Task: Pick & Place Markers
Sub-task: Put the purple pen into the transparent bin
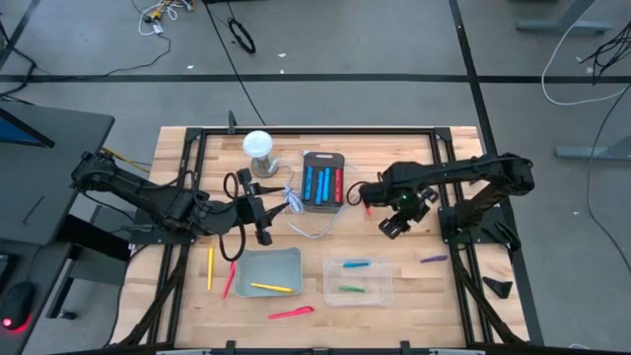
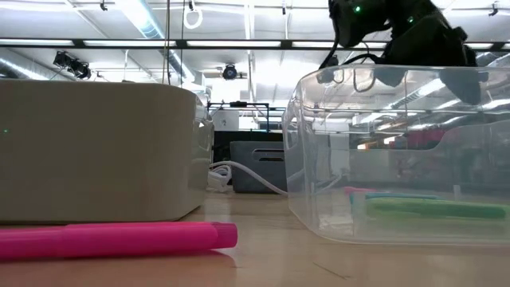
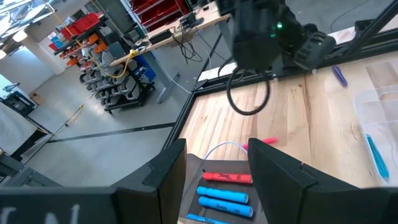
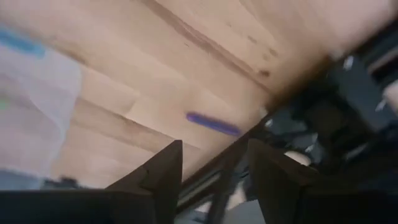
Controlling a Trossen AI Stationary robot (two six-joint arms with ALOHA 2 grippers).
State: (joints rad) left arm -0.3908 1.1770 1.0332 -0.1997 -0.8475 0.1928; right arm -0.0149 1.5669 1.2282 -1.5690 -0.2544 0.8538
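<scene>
A wooden tabletop [image 1: 414, 306] framed by black rails fills the middle of the overhead view, with bare wood open along its lower edge and at lower right. The left gripper [image 1: 262, 219] hangs left of centre, fingers spread and holding nothing, above a grey tray [image 1: 266, 261] that contains one yellow marker [image 1: 271, 287]. The right gripper [image 1: 392, 225] sits right of centre, its fingers parted and empty in its own wrist view, where one purple marker [image 4: 212, 124] lies on bare wood near the black frame. A dark caddy [image 1: 323, 182] at upper centre holds four markers: three blue markers [image 1: 315, 182] and one red marker [image 1: 339, 183]. A clear bin [image 1: 359, 283] at lower centre holds two, one blue-green marker [image 1: 354, 264] and one green marker [image 1: 350, 289]. Loose on the wood lie a second yellow marker [image 1: 210, 267] and another red marker [image 1: 229, 279] at the tray's left, a pink marker [image 1: 291, 313] below the tray, and a small red piece [image 1: 367, 210] beside the right arm, too small to identify. A white round object [image 1: 259, 146] stands at the upper edge, and a white coiled cable [image 1: 311, 219] trails between the caddy and the tray, crossing the central lane between the two grippers. A loop of black cable [image 1: 233, 185] hangs off the left arm.
</scene>
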